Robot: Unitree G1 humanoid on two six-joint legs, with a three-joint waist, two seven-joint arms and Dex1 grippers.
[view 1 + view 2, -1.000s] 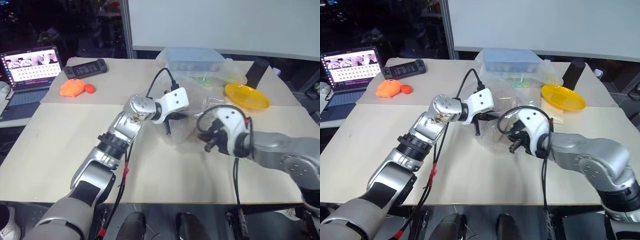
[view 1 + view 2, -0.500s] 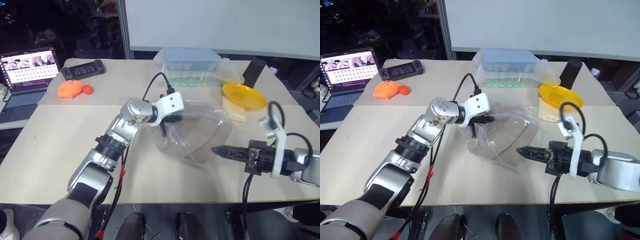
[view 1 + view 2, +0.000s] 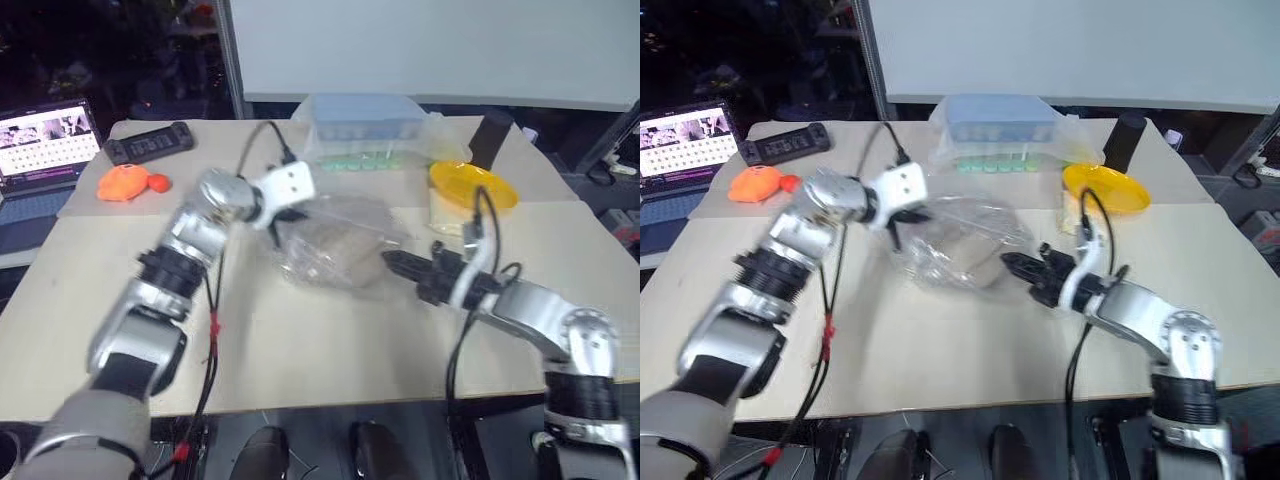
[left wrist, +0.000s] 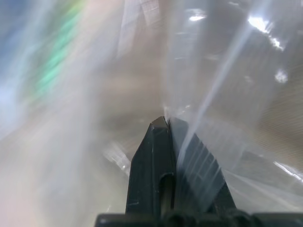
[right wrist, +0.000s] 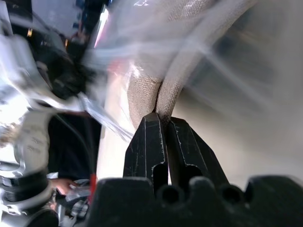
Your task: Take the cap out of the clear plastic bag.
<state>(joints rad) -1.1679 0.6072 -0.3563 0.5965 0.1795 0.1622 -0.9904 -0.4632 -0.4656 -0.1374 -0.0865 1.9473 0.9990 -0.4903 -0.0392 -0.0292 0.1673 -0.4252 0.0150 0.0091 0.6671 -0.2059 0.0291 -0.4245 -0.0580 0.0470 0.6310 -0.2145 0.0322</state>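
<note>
In the left eye view we see the clear plastic bag (image 3: 335,243) held up crumpled above the middle of the tabletop (image 3: 300,340), with the cap (image 3: 335,250) showing as a tan mass inside it. Our left hand (image 3: 278,222) is at the bag's left end, fingers pressed together on the film there. Our right hand (image 3: 392,262) comes in from the right, its closed tips touching the bag's right end. Behind the bag stands a blue-lidded box (image 3: 362,125) in its own clear wrap, and a yellow disc (image 3: 470,186) lies close by to the right. An orange toy (image 3: 125,183), a black controller (image 3: 148,145) and a laptop (image 3: 45,140) sit far off to the left.

The right eye view gives the same layout: the bag (image 3: 955,245) stretches between the left hand (image 3: 895,220) and the right hand (image 3: 1018,266).

From the left wrist view, the left fingers (image 4: 156,161) are shut on a fold of clear film (image 4: 227,94) that rises from their tips; tan cloth shows blurred beyond it.

From the right wrist view, the right fingers (image 5: 151,146) are clamped on a rolled edge of the cap's woven cloth (image 5: 156,94) just at their tips, with the film (image 5: 222,56) draped over it.
</note>
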